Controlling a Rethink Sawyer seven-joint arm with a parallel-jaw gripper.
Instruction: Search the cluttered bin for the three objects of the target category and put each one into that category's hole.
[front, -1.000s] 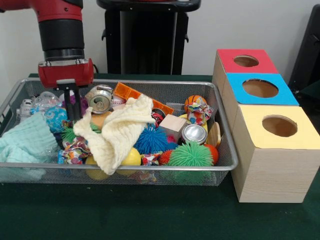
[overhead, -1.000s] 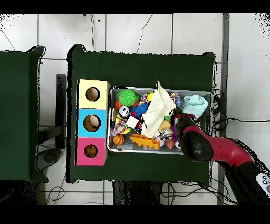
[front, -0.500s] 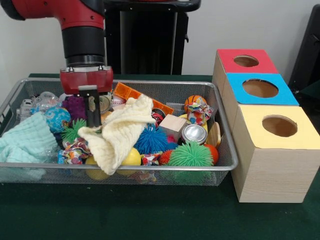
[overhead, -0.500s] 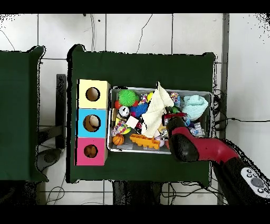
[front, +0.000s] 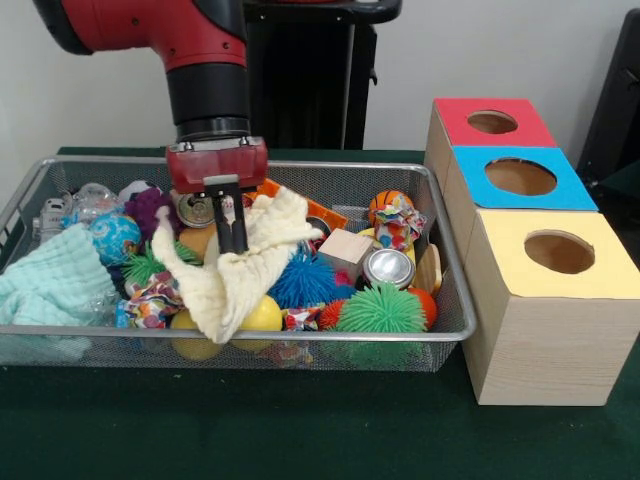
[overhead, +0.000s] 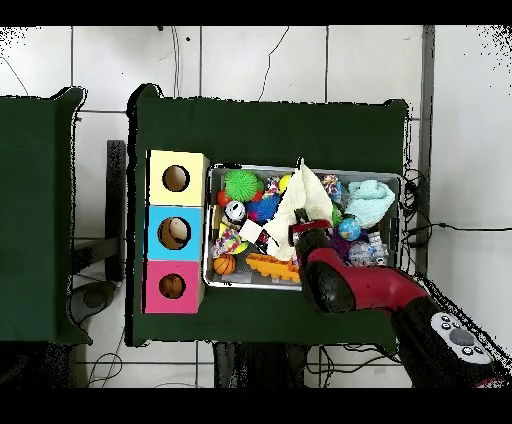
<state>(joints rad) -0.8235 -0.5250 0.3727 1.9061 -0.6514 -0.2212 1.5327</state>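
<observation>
The wire mesh bin (front: 452, 330) stands on the green table, full of clutter; it also shows in the overhead view (overhead: 208, 225). My gripper (front: 233, 240) is down in the bin's middle left, fingers close together, tips against a cream knitted cloth (front: 235, 285). I cannot tell whether the cloth is pinched. In the overhead view the gripper (overhead: 298, 233) sits over the cloth's middle. No animal toy shows clearly; the tiger is hidden. The red-panelled box's hole (front: 492, 122) is open at the far right, and also shows from overhead (overhead: 172, 286).
The blue-panelled box (front: 520, 176) and yellow-panelled box (front: 558, 252) stand beside the red one. In the bin lie a blue spiky ball (front: 300, 280), a green spiky ball (front: 380, 310), a silver can (front: 388, 268), a wooden cube (front: 345, 245), a mint cloth (front: 45, 285) and patterned scraps (front: 398, 228).
My gripper has moved from the bin's left end toward its middle, onto the cream cloth. The cloth's left edge has bunched up a little.
</observation>
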